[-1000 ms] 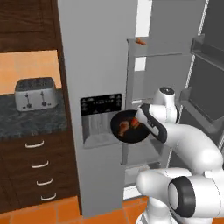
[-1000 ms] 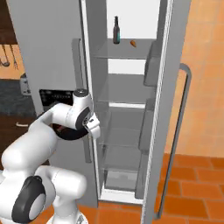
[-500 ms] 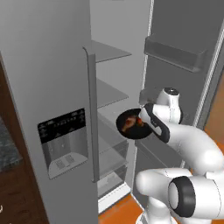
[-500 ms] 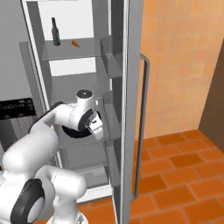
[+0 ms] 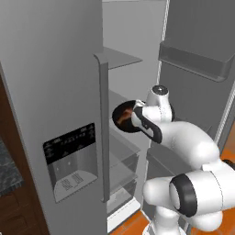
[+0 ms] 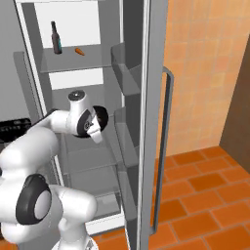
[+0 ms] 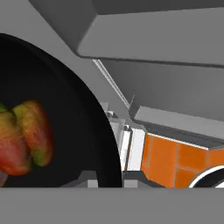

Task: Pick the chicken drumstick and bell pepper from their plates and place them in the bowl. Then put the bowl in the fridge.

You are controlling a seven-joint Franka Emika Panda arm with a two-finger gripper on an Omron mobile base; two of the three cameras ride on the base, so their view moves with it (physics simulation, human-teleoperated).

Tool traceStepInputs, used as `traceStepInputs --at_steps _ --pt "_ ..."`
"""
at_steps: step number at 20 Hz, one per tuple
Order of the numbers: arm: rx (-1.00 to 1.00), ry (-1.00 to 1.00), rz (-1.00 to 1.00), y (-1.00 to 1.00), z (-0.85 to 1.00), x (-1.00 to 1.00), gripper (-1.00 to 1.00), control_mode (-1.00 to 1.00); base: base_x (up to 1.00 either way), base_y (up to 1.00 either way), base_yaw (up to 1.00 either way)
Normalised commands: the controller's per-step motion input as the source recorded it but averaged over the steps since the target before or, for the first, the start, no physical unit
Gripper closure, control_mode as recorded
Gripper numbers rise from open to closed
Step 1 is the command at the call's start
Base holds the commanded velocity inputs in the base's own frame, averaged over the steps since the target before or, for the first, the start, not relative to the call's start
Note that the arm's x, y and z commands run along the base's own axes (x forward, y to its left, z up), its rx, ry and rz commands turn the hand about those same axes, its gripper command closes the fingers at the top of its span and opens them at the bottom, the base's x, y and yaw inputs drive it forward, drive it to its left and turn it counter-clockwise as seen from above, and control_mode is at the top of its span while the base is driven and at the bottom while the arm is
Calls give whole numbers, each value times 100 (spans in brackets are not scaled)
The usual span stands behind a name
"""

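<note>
The left base view shows the end effector (image 5: pixel 136 115) gripping the rim of the one glossy black round bowl (image 5: pixel 124 115), held inside the tall grey open fridge (image 5: pixel 59 92). The hand view shows one red-orange bell pepper (image 7: pixel 24 138) in it. The right base view adds one dark bottle (image 6: pixel 56 38) on the top shelf. The whole picture has shifted since earlier: the base has driven closer.

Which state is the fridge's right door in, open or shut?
Open. The fridge door stands swung out, shelves exposed; the bowl is at the opening.

The claw's fingertips show on either side of the bowl's rim; pepper (image 7: pixel 24 136) cut off.
</note>
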Motion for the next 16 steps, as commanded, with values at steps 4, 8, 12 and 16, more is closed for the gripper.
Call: traceStepInputs --at_steps 4,8,12,16 --pt "15 -11 -18 14 20 77 100 -100 0 0 0" --pt "23 -6 -14 26 17 76 100 -100 0 0 0" --pt "12 0 -3 77 -6 85 100 -100 0 0 0" --pt "1 1 0 99 -18 99 100 -100 0 0 0"
